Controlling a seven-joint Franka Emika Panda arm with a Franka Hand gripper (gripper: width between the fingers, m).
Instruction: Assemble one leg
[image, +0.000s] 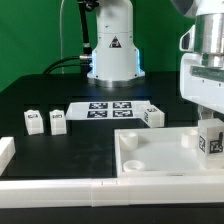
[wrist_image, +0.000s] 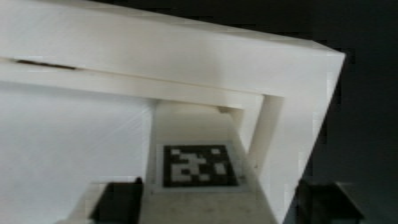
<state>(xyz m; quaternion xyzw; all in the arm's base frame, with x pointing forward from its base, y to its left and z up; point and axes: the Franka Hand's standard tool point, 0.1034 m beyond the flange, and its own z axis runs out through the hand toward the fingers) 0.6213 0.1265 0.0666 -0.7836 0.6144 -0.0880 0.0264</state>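
Note:
My gripper (image: 210, 128) is at the exterior view's right, shut on a leg (image: 210, 141), a small white block with a black-and-white tag. It holds the leg upright at the right end of the large white tray (image: 140, 148), close to the tray's corner. In the wrist view the leg (wrist_image: 201, 165) runs down between my dark fingers (wrist_image: 118, 201), tag facing the camera, with the tray's white wall (wrist_image: 178, 55) just beyond it. Whether the leg touches the tray is unclear. Three more legs lie on the black table: two at the left (image: 33, 121) (image: 58, 121), one by the marker board (image: 152, 114).
The marker board (image: 106, 108) lies flat at the table's middle back. The robot's base (image: 112, 50) stands behind it. A white rail (image: 90, 188) runs along the front edge, with a white block (image: 5, 150) at the far left.

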